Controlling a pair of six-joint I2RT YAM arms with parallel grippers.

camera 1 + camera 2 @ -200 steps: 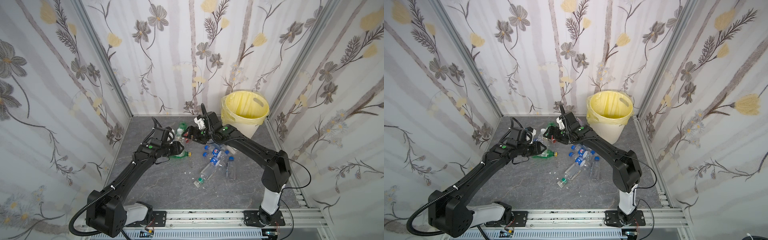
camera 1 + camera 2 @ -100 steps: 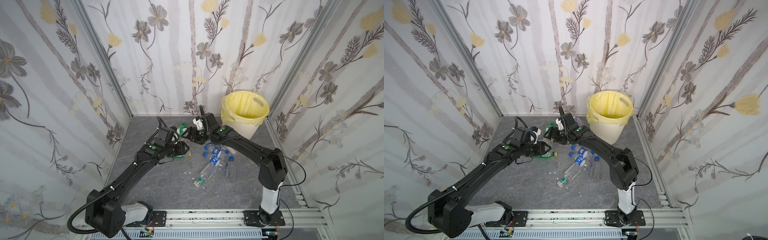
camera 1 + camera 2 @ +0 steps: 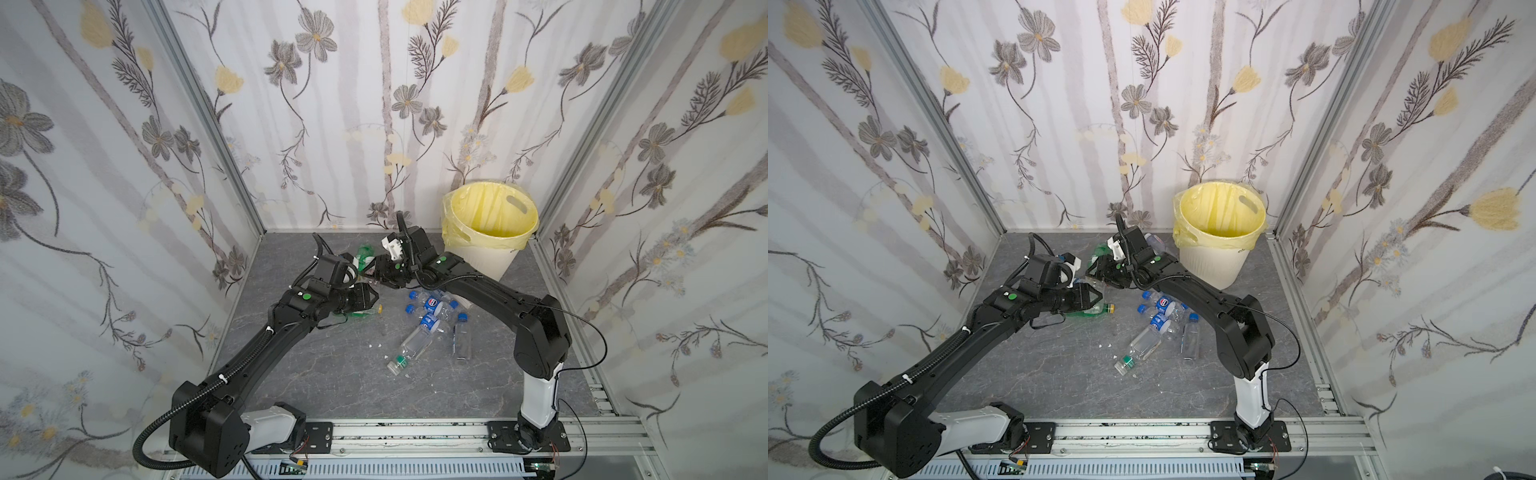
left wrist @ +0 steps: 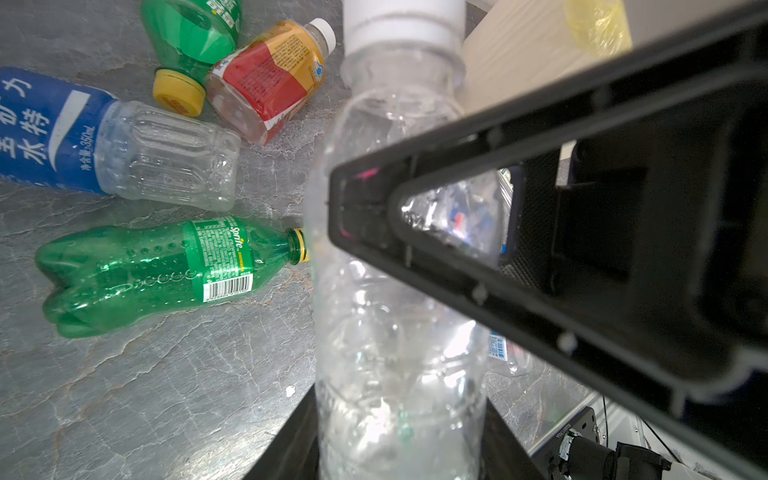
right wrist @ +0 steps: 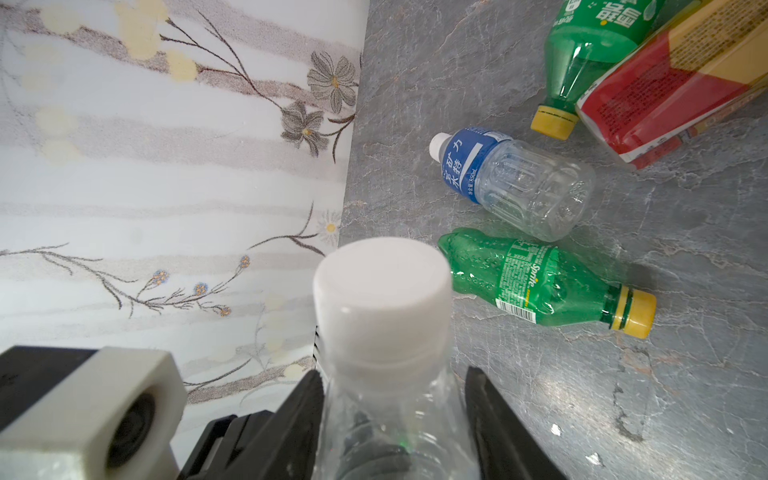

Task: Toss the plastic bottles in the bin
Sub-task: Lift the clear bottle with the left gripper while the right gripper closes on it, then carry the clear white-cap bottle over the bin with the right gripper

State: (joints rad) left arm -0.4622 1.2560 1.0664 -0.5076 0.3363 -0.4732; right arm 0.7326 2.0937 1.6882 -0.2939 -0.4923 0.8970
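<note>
A clear plastic bottle (image 4: 395,291) with a white cap (image 5: 382,299) hangs between both arms, above the floor. My left gripper (image 4: 399,411) is shut on its lower body. My right gripper (image 5: 395,386) is shut around its shoulder just under the cap, and one of its fingers (image 4: 540,249) crosses the bottle in the left wrist view. In both top views the two grippers (image 3: 370,297) (image 3: 376,276) meet left of the bin (image 3: 478,257), a cream ribbed basket with a yellow bag. The floor holds a green Sprite bottle (image 4: 145,270), a blue-label bottle (image 5: 511,178), an orange-red bottle (image 4: 270,79) and another green bottle (image 5: 590,50).
Several clear bottles with blue caps (image 3: 432,316) lie in a heap right of the grippers, in front of the bin (image 3: 1208,266). Flowered walls close the floor on three sides. The left wall stands close behind the held bottle in the right wrist view.
My left arm has brought the clear bottle up and right toward the right gripper. The right gripper's jaws, wide apart a second ago, have closed around the bottle's top.
</note>
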